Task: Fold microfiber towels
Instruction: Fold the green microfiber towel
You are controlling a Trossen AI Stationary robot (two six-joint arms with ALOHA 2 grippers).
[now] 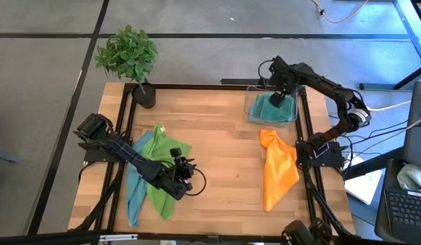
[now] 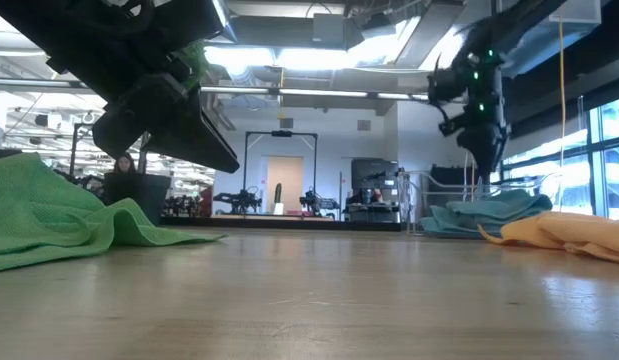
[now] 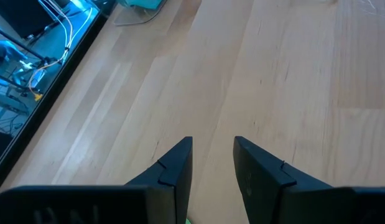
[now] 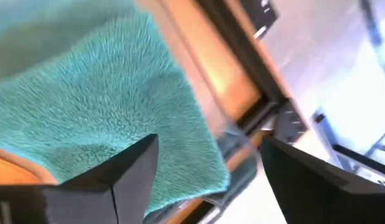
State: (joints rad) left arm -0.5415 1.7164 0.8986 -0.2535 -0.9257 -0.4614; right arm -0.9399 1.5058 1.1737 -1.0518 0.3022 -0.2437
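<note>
My right gripper (image 1: 281, 97) hangs open right above the teal towel (image 1: 271, 107) in the bin (image 1: 251, 116), far-right corner; left gripper (image 1: 179, 178) sits part-open, empty.

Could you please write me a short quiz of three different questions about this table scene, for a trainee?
1. True or false: the soft teal microfiber towel lies inside the clear plastic bin.
2. Which claw hangs over that bin? A) left claw B) right claw
3. Fill in: the soft orange microfiber towel lies on the wooden ____.

Key:
1. True.
2. B. The right claw is above the bin, jaws open; the left claw is near the soft lime green microfiber towel, holding nothing.
3. table.
</note>
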